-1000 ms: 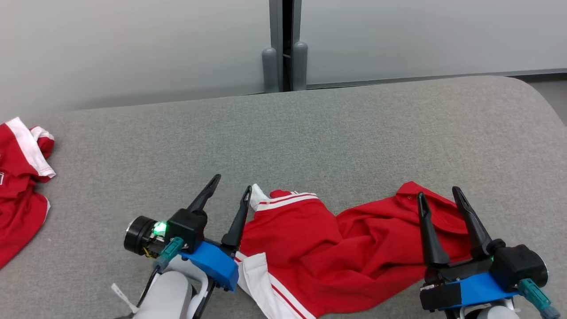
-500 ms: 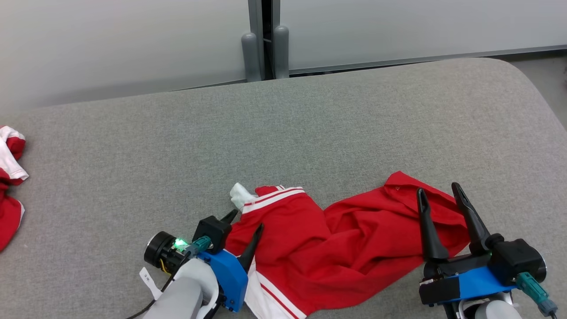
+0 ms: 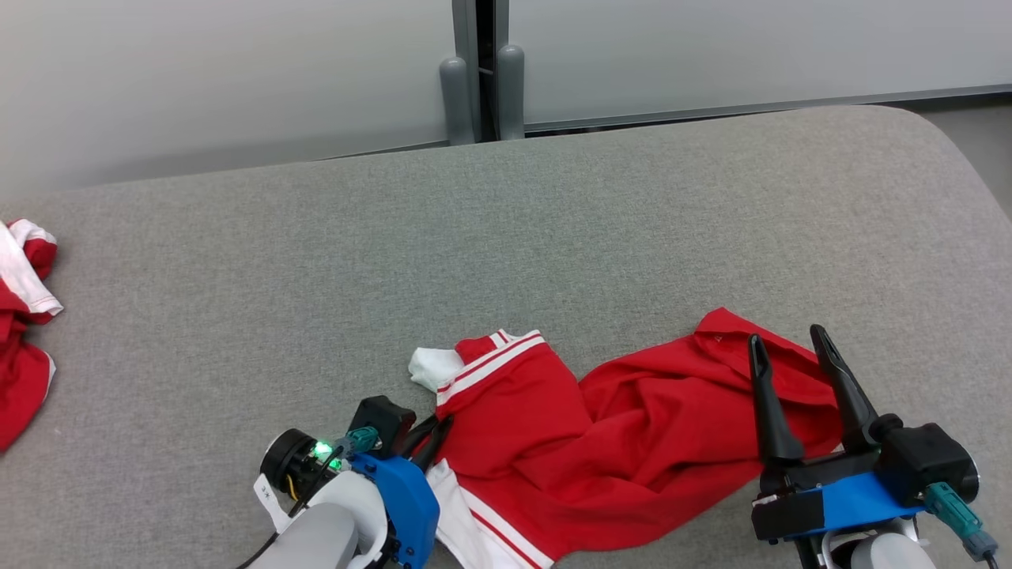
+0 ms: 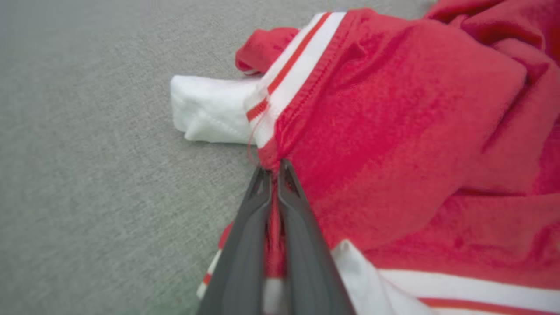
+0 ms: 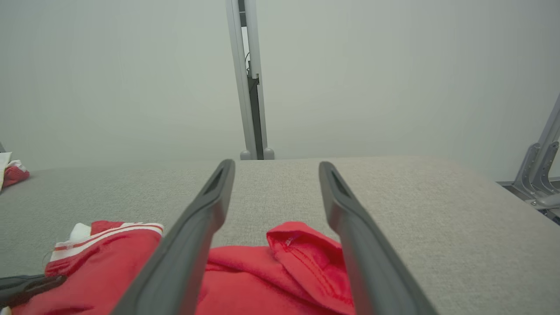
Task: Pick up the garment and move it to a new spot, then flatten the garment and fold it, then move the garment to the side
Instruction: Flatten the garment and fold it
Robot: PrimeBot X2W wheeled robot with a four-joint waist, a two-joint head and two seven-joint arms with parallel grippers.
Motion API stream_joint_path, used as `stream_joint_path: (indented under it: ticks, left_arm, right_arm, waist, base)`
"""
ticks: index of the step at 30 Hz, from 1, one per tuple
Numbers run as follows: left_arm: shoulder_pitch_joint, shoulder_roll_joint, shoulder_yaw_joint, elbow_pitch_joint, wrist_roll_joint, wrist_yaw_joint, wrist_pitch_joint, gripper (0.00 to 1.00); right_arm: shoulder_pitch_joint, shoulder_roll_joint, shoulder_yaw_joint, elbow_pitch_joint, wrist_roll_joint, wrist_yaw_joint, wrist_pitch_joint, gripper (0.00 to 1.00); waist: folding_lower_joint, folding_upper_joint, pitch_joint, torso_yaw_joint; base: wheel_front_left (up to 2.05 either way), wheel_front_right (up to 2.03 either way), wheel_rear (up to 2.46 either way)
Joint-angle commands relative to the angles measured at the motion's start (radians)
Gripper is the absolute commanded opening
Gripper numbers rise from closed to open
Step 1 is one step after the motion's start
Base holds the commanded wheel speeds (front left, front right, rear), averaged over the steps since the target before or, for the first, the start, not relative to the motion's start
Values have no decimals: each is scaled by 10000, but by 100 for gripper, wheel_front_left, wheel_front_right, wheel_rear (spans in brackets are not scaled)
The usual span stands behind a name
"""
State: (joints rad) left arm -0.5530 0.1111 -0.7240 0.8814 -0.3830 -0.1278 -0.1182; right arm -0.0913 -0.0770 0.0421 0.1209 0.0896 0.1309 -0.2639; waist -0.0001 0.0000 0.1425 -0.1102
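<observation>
The garment [image 3: 624, 442] is red with white striped trim and lies crumpled on the grey padded table [image 3: 395, 261] near its front edge. My left gripper [image 3: 433, 436] is shut on the garment's left edge, just below the striped cuff. The left wrist view shows the fingers [image 4: 256, 227] pressed together with red garment [image 4: 393, 113] fabric pinched between them. My right gripper [image 3: 784, 338] stands open above the garment's right end, with nothing between its fingers. In the right wrist view the right gripper [image 5: 275, 165] has the garment [image 5: 284, 271] lying below its spread fingers.
A second red and white garment [image 3: 20, 332] lies at the table's far left edge. Pale wall panels with a grey post [image 3: 482, 79] stand behind the table. The table's right end is rounded, with floor [image 3: 980, 134] and a metal frame [image 5: 540, 175] beyond.
My left gripper dropped to the garment's left edge and shut on the fabric. The right gripper stayed open over the right end. The camera shifted a little.
</observation>
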Motion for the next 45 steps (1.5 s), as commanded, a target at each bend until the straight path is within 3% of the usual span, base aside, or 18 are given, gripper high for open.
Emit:
stream_joint_path:
  ticks: [1, 4, 11, 19, 25, 35, 45]
  left_arm:
    - [-141, 130, -2, 26, -73, -34, -140, 0]
    - [-179, 140, 103, -13, -183, -25, -591, 0]
    - [110, 338, 415, -932, -214, 511, -1258, 0]
    - [1120, 996, 673, -2720, -321, 1131, -1320, 0]
    - [1735, 1582, 930, -4048, -430, 1608, -1102, 0]
    - [2010, 2097, 1300, -5093, -611, 2091, -924, 0]
    - [1482, 2297, 1981, -4525, -839, 2201, -1302, 0]
  right_arm:
    - [-29, -42, -12, 18, 27, -3, -7, 100]
    - [74, -47, -30, -2, 20, -3, -7, 100]
    - [363, -19, -95, -59, 38, -3, -7, 100]
    - [485, 19, -112, -84, 26, -3, -7, 100]
    - [366, 7, -78, -68, 14, -3, -7, 100]
    - [76, -76, -38, -5, 112, -3, -7, 100]
    - [-270, -146, -210, -101, 61, -3, -7, 100]
  waist:
    - [1, 0, -60, 78]
    - [1, 0, -197, 276]
    - [1, 0, -549, 997]
    - [1, 0, -648, 1857]
    - [1, 0, -573, 2124]
    - [1, 0, -231, 1478]
    - [1, 0, 356, 523]
  base:
    - [0, 0, 0]
    - [0, 0, 0]
    - [0, 0, 0]
    - [0, 0, 0]
    - [0, 0, 0]
    - [0, 0, 0]
    - [0, 0, 0]
